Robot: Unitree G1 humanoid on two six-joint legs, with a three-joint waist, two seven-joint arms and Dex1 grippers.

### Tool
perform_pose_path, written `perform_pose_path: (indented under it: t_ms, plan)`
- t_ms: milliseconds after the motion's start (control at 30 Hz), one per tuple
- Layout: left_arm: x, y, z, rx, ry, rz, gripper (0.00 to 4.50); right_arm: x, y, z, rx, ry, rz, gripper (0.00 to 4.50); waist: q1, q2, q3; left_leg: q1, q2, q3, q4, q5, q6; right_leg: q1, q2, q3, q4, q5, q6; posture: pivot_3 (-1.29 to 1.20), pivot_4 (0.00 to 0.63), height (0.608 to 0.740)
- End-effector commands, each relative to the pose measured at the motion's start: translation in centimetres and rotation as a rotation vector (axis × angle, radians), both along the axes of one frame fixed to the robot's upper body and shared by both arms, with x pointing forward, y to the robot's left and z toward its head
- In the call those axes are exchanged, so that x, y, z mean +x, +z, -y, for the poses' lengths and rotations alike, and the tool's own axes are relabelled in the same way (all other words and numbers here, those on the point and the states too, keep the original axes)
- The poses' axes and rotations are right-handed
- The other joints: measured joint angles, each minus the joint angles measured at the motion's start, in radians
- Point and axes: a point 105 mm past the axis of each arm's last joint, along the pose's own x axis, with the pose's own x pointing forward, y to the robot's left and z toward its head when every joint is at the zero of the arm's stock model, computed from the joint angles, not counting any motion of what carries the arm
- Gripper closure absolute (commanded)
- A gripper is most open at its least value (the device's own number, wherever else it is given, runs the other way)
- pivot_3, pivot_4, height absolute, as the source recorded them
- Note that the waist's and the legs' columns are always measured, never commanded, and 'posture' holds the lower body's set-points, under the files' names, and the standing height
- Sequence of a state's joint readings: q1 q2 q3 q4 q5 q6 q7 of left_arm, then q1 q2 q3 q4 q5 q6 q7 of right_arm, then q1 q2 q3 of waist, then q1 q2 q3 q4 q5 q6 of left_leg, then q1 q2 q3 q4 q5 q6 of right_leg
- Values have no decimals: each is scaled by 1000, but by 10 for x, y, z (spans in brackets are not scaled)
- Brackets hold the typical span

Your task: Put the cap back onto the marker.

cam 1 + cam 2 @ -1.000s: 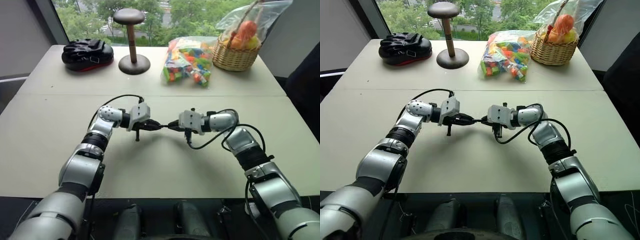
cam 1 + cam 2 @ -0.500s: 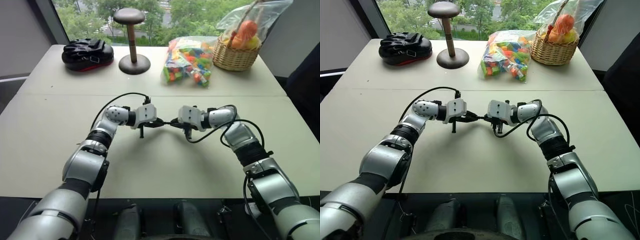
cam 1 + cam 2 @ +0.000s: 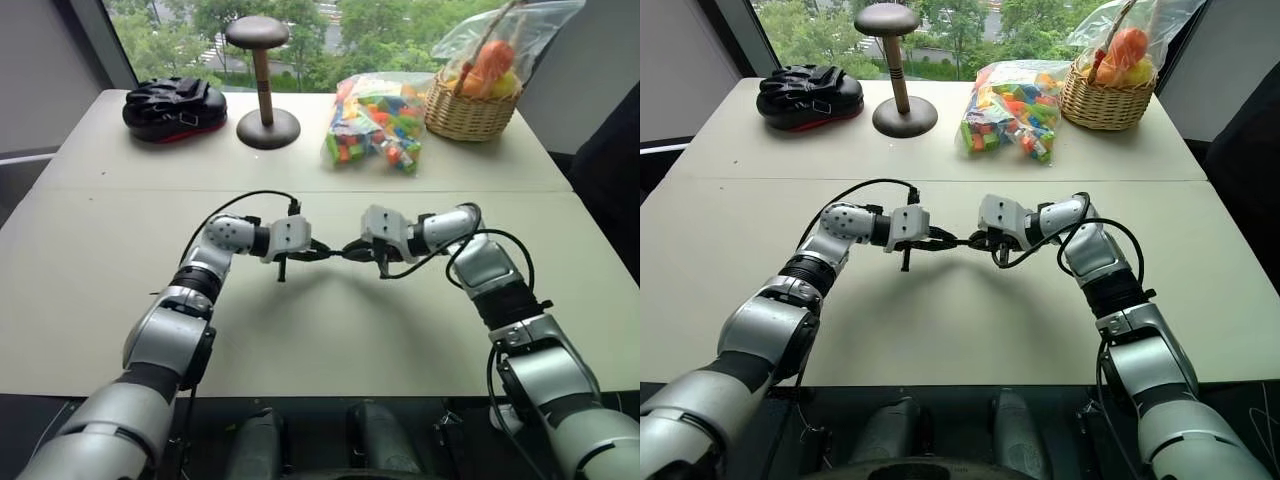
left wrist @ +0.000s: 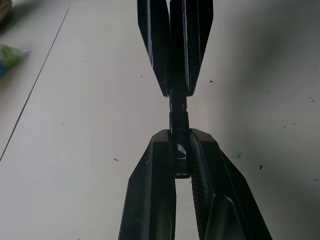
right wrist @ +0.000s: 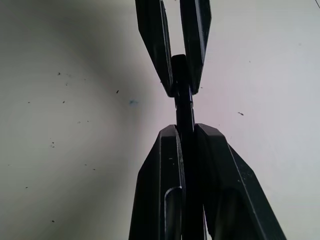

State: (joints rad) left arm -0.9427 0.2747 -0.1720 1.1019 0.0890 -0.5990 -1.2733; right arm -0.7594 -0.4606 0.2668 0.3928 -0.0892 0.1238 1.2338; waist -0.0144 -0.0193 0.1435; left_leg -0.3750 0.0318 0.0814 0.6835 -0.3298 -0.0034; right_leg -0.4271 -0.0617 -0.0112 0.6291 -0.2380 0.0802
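Observation:
My two grippers meet tip to tip above the middle of the table [image 3: 300,340]. The left gripper [image 3: 322,253] is shut on the cap [image 4: 179,150], a short black piece between its fingertips. The right gripper [image 3: 352,249] is shut on the marker [image 5: 184,112], a thin black stick that runs back between its fingers. The marker's front end [image 4: 178,107] lines up with the cap and reaches it in both wrist views. I cannot tell how far it sits inside the cap.
Along the far edge of the table lie a black padded mitt [image 3: 172,108], a wooden stand with a round top [image 3: 262,80], a clear bag of colourful bricks [image 3: 378,122] and a wicker basket of fruit [image 3: 470,105]. A seam [image 3: 120,188] crosses the table behind the grippers.
The small gap between the two gripper tips is about the same, and the marker's end still meets the cap. Both wrists have rolled a little.

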Motion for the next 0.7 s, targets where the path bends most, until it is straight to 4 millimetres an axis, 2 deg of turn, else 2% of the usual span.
perform_pose_path:
  t_ms: [33,267,533,700]
  plan:
    - [-8,40,34,-125,-130,105,4448,-2,25,-23,52,77,84,4500,1,0,0,0,0,0,0,0,0,0,0,0,0,0,0,0,150,740]
    - [1,32,32,-44,-70,141,4448,0,24,-26,81,30,40,4500,1,0,0,0,0,0,0,0,0,0,0,0,0,0,0,0,150,740]
    - [1,30,45,-4,-88,201,4448,1,24,-36,104,-3,6,4500,1,0,0,0,0,0,0,0,0,0,0,0,0,0,0,0,150,740]
    - [2,29,43,0,-77,196,4448,3,21,-30,84,-22,14,4500,1,0,0,0,0,0,0,0,0,0,0,0,0,0,0,0,150,740]
